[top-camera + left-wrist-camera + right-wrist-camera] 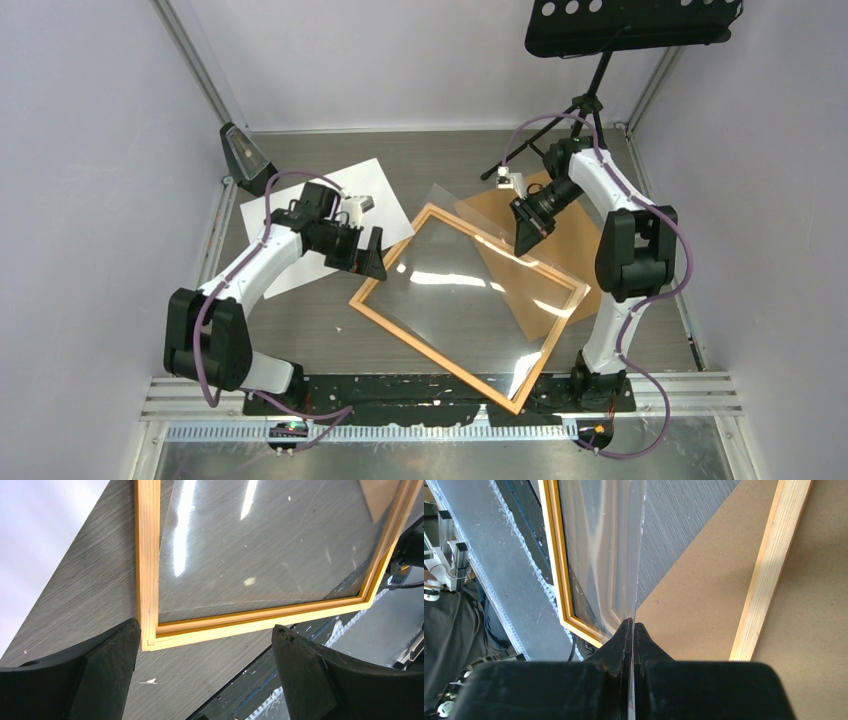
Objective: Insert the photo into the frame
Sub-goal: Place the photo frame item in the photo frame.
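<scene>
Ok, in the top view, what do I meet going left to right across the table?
The photo, white side up → open left end effector → frame → shut right end effector, pinching the clear sheet. That sheet and the brown board overlap the frame, so both are left out.

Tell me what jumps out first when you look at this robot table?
The big orange frame lying slantwise in the middle grabs the eye, with a shiny clear sheet tilted over it. The right gripper pinches that sheet's edge, while the left gripper hangs open beside the frame's left edge. The photo lies white side up at the far left.
</scene>
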Robot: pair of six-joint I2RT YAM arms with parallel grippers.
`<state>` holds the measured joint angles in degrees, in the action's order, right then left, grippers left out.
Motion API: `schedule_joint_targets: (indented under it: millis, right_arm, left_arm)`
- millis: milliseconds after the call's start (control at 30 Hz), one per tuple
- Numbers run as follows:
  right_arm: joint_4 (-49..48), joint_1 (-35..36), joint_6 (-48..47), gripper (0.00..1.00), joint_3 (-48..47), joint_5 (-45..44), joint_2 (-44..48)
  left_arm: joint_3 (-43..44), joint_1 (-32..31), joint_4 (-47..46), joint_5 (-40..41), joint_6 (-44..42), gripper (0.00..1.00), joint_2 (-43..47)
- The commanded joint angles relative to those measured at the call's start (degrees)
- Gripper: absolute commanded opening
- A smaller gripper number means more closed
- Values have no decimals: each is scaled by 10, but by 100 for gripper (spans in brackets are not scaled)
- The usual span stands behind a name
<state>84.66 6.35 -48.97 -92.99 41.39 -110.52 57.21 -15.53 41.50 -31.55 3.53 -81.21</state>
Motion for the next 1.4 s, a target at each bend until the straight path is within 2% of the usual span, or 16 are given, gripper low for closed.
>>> schedule_joint_targets:
  millis: [0, 767, 1067, 1367]
  right_arm:
    - [7, 8, -9, 6, -3, -9, 3]
    - [8, 34, -24, 6, 3, -25, -1]
    - [12, 39, -22, 6, -2, -38, -7]
    - [10, 48, -5, 6, -15, -48, -15]
  left_arm:
    - [17, 0, 2, 11, -13, 100, 10]
    - [24, 0, 6, 10, -21, 100, -5]
    - [16, -4, 9, -24, -33, 100, -20]
    - [-16, -27, 0, -1, -87, 99, -3]
